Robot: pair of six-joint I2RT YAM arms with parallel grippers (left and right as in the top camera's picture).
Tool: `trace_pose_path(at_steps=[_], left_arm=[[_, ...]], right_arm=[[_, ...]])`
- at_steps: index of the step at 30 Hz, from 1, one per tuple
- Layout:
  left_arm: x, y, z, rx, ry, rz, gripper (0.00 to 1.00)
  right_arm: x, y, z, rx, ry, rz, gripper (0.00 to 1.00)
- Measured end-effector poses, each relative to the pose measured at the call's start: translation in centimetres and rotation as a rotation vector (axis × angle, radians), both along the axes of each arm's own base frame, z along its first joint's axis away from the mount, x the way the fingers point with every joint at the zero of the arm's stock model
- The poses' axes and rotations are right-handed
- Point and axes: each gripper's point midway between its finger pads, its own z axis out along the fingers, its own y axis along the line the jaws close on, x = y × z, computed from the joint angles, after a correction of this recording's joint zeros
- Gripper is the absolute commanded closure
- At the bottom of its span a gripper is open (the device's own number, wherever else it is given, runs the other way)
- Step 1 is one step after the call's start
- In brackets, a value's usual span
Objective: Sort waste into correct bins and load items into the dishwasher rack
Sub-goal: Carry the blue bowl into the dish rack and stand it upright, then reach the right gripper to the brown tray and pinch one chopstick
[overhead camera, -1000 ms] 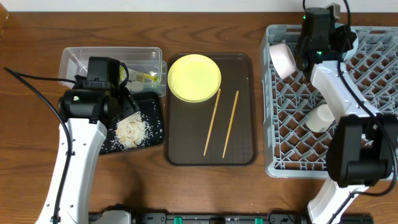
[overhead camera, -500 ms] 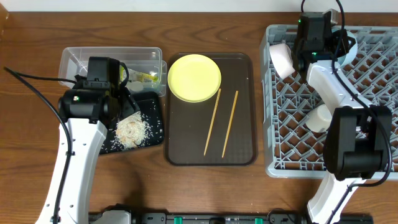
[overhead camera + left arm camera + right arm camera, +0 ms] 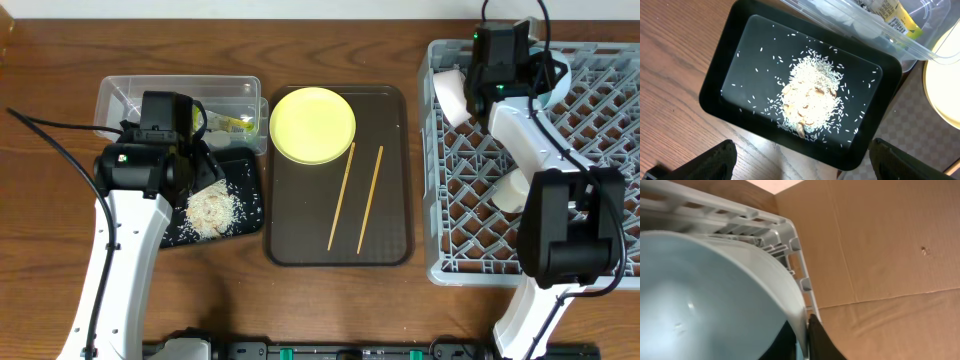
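My right gripper is shut on the rim of the light-blue bowl at the far left of the grey dishwasher rack. The pinkish-white bowl and the white cup sit in the rack. My left gripper is open and empty above the black tray, which holds the rice scraps. The clear tub holds the yellow-green wrapper and a white tissue.
A dark-brown serving tray in the middle carries the yellow plate and two chopsticks lying side by side. A cardboard wall stands behind the rack.
My right gripper has moved down a little with the light-blue bowl. The left arm has not moved.
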Motion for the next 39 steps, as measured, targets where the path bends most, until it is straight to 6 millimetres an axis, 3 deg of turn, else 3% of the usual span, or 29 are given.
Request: trace_pose_path(at_steps=[7,13,17,19,22,26,29,32,35,38,39], left_arm=[[0.0,0.0,0.0,0.000,0.000,0.000,0.13],[0.0,0.0,0.0,-0.001,0.000,0.000,0.13],[0.0,-0.1,0.0,-0.007,0.001,-0.002,0.13],[0.0,-0.1,0.0,-0.008,0.000,-0.003,0.13],[0.0,-0.2,0.0,-0.011,0.000,-0.004,0.13],[0.0,-0.2,0.0,-0.012,0.000,-0.004,0.13],[0.0,-0.2,-0.1,-0.013,0.001,-0.005,0.13],[0.0,-0.3,-0.1,-0.014,0.000,-0.005,0.12],[0.0,-0.3,-0.1,-0.014,0.000,-0.005,0.13],[0.0,-0.3,-0.1,-0.014,0.000,-0.005,0.13],[0.0,-0.3,-0.1,-0.014,0.000,-0.005,0.13]], right_arm=[[0.0,2.9,-1.8,0.037,0.033,0.050,0.88],[-1.4,4.3,-3.6,0.087,0.074,0.050,0.80],[-2.6,5.3,-5.8,0.190,0.133,0.065,0.83],[-3.2,6.0,-6.5,0.279,0.130,0.072,0.76],[-3.8,7.0,-5.4,0.395,0.088,0.094,0.60],[-4.6,8.9,-0.3,0.539,-0.034,0.172,0.45],[-6.3,11.7,3.6,0.687,-0.077,0.290,0.43],[-8.2,16.3,5.2,0.879,-0.044,0.444,0.44],[-10.1,20.9,4.9,1.072,0.039,0.547,0.46],[-12.6,25.5,2.9,1.237,0.171,0.567,0.47],[-12.8,26.0,2.7,1.252,0.185,0.569,0.46]])
